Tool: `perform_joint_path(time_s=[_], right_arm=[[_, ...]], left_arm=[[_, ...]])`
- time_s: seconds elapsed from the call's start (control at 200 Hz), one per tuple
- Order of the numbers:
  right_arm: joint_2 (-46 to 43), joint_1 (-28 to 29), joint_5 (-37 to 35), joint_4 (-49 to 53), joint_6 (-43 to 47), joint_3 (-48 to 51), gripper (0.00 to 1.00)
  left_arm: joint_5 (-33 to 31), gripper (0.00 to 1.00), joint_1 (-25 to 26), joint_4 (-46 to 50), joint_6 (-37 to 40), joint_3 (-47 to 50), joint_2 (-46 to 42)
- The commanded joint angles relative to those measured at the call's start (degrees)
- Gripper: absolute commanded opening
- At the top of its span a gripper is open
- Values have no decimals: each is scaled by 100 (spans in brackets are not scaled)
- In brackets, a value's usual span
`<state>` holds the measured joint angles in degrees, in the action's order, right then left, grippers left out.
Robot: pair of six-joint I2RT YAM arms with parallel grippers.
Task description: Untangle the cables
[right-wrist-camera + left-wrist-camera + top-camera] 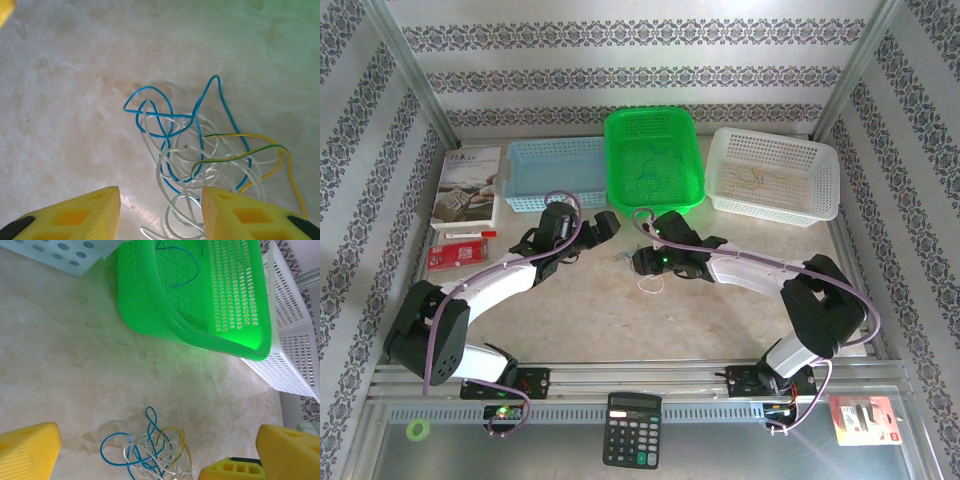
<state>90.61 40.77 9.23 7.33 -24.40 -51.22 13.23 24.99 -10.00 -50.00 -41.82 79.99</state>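
Hovering right jaws half apart over the cables [200,150], straddling the tangle's white loops and gripping nothing. Holding left jaws spread wide and empty, just beside that tangle. Lying knotted in blue, yellow and white on bare table [600,320], near the green basket [655,202] rim, with open room stretching toward the near edge.

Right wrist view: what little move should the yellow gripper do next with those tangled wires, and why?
Probably close the right gripper on the white loops lying between its open fingers. Blue, white and yellow-green wires are knotted together in one wire tangle, and those white loops sit nearest its tips, so pinching them looks like the easiest way to start pulling one wire free.
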Motion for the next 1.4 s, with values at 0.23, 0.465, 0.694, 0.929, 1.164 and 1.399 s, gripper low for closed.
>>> perform_joint_path(time_s=[0.23, 0.465, 0.694, 0.929, 1.164, 1.399], right_arm=[[268, -85, -426, -82, -2, -74, 32], [-132, -386, -189, -413, -373, 307, 0], [-767, -465, 71, -821, -832, 661, 0], [-1328, -496, 219, -1560, -1256, 1088, 0], [-1488, -501, 395, -2038, -1268, 1310, 0], [-1740, -575, 651, -2242, -1428, 1140, 0]], left_arm=[[71, 100, -80, 41, -83, 86, -114], [117, 100, -96, -28, -90, 90, -71], [149, 100, -102, -71, -100, 62, 1], [179, 100, -113, -107, -107, 72, 62], [256, 100, -115, -233, -79, 86, 141], [741, 100, -113, -957, 858, 370, 74]])
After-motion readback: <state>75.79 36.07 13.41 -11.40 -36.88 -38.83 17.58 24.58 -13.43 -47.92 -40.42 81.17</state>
